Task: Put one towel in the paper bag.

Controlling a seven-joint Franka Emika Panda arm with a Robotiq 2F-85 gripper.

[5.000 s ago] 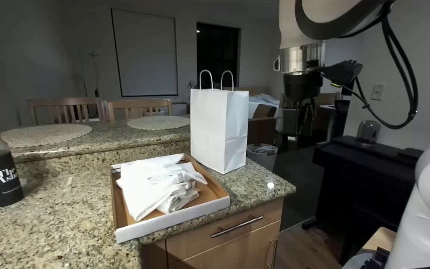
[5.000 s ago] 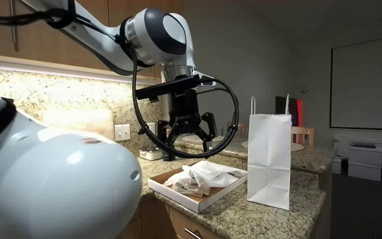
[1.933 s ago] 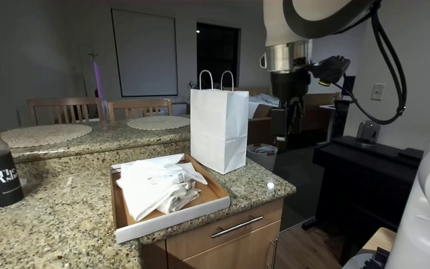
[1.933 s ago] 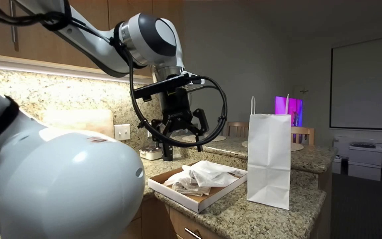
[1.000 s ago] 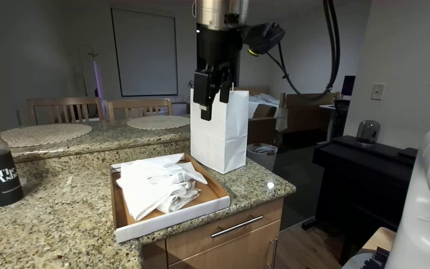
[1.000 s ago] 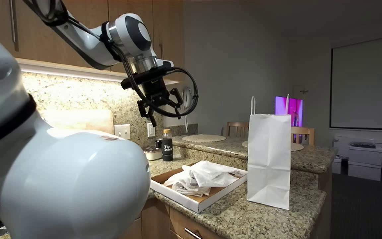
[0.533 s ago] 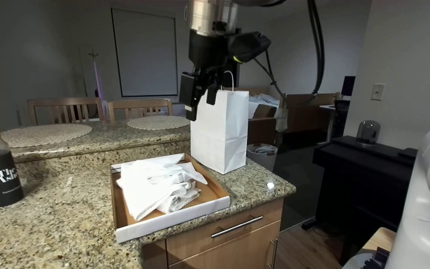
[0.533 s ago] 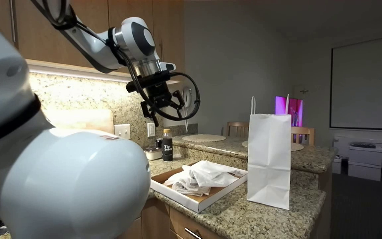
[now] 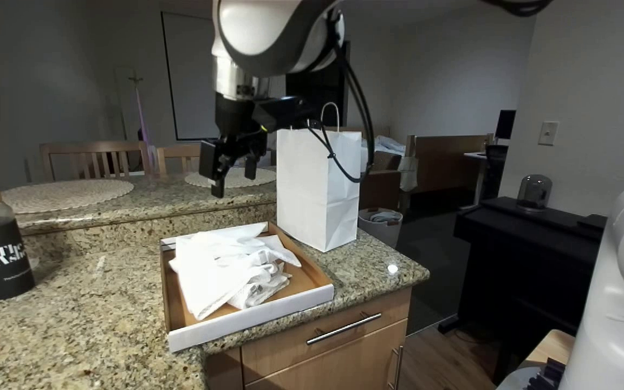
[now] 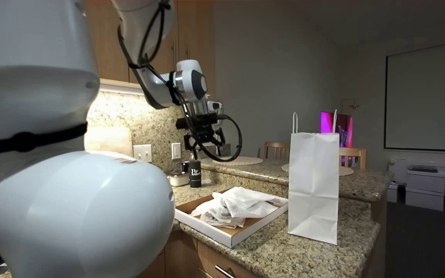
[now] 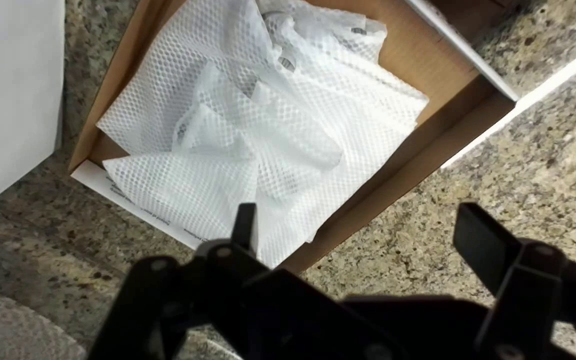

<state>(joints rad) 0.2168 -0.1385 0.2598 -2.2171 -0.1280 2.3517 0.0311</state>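
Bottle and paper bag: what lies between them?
In both exterior views, the cardboard tray with white mesh bags heaped in it lies between the bottle and the paper bag; the wrist view shows a strip of counter separating tray and bag.

Panda arm [image 10: 91, 216]: rounded glossy white shell [image 9: 593, 325], dark grey curved band [image 10: 198, 84], small reddish marking [image 10: 126, 160]. Broad black strap [image 10: 27, 142]. Silver metal collar [image 9: 231, 78]. Black cables [image 9: 370, 154], looped. Wrist camera housing [image 9: 282, 112] black, yellow edge [image 9: 264, 129]. Robotiq gripper [image 11: 363, 232] black: rectangular finger pads [image 11: 483, 245], round grey screw heads [image 11: 544, 250].
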